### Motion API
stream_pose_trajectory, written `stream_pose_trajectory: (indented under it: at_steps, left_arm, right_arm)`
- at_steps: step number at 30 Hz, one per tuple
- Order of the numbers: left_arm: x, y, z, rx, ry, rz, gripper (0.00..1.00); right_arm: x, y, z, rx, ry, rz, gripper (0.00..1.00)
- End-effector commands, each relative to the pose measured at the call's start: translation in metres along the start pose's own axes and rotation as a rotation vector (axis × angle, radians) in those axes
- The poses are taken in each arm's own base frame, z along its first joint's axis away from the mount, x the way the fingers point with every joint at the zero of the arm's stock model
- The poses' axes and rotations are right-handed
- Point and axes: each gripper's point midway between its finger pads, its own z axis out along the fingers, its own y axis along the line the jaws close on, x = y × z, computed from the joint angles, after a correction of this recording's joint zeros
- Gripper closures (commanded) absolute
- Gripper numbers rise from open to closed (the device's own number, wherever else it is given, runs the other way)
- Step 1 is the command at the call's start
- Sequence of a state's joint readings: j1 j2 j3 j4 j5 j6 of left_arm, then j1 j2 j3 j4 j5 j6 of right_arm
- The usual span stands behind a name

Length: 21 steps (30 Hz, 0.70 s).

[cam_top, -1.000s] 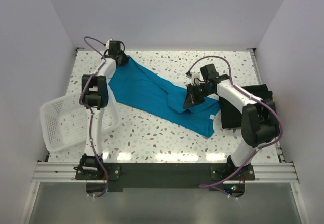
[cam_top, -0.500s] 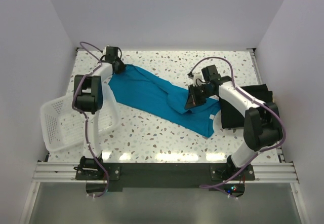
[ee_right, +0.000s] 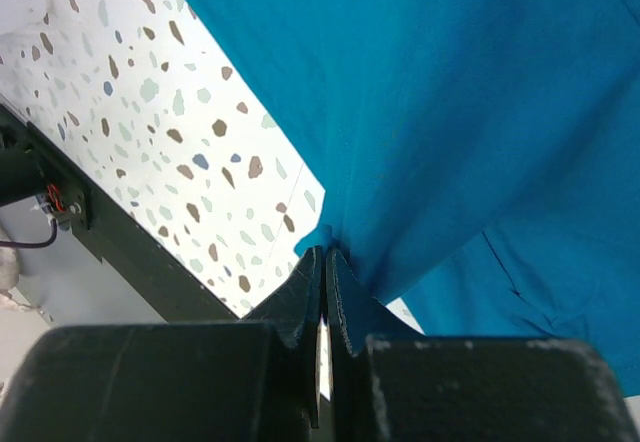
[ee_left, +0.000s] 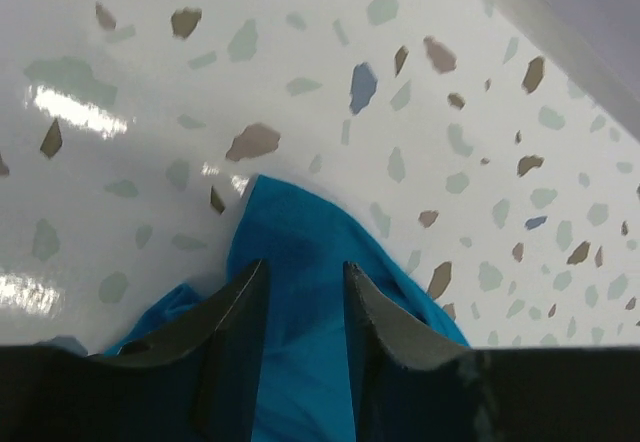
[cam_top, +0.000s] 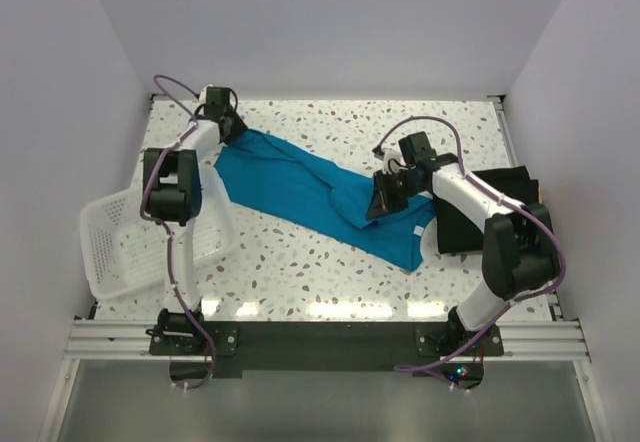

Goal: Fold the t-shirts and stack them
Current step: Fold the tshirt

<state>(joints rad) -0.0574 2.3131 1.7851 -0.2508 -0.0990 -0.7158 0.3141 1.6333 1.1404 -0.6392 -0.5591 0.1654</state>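
The teal-blue t-shirt (cam_top: 300,187) lies stretched across the table from far left to near right. My left gripper (cam_top: 231,129) is at its far-left corner. In the left wrist view the jaws (ee_left: 305,264) stand apart over that corner of the shirt (ee_left: 300,227), which rests on the table. My right gripper (cam_top: 384,198) is shut on a pinched fold of the shirt near its right end. The right wrist view shows this fold (ee_right: 450,82) held at the tips (ee_right: 325,254) above the table. The black t-shirt (cam_top: 478,214) lies at the right, partly under the right arm.
A white mesh basket (cam_top: 128,244) sits tilted at the left edge, beside the left arm. A grey wall runs along the far side. Speckled tabletop (cam_top: 300,262) shows in front of the teal shirt.
The left arm has swung left and its gripper has opened a little at the far-left corner; the shirt corner now lies on the table. The right gripper has barely moved.
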Motion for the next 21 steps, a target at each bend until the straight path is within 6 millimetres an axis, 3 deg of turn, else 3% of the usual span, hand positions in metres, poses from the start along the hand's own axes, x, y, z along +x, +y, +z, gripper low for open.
stream_pose_trajectory:
  at_steps: [1, 8, 14, 21]
  left_arm:
    - [-0.068, -0.034, -0.008, 0.086, -0.186, 0.045, 0.59]
    - [-0.064, -0.024, 0.022, 0.038, -0.181, 0.127, 0.55]
    - [-0.05, -0.012, 0.032, -0.005, -0.132, 0.142, 0.54]
    - [-0.035, -0.012, 0.046, 0.026, -0.102, 0.187, 0.49]
  right_arm:
    - [-0.004, 0.006, -0.009, 0.004, -0.036, -0.008, 1.0]
    - [-0.011, 0.007, -0.008, 0.009, -0.039, -0.015, 1.0]
    - [-0.013, 0.005, -0.007, 0.013, -0.036, -0.009, 1.0]
    - [-0.016, 0.006, -0.007, 0.012, -0.041, -0.007, 1.0]
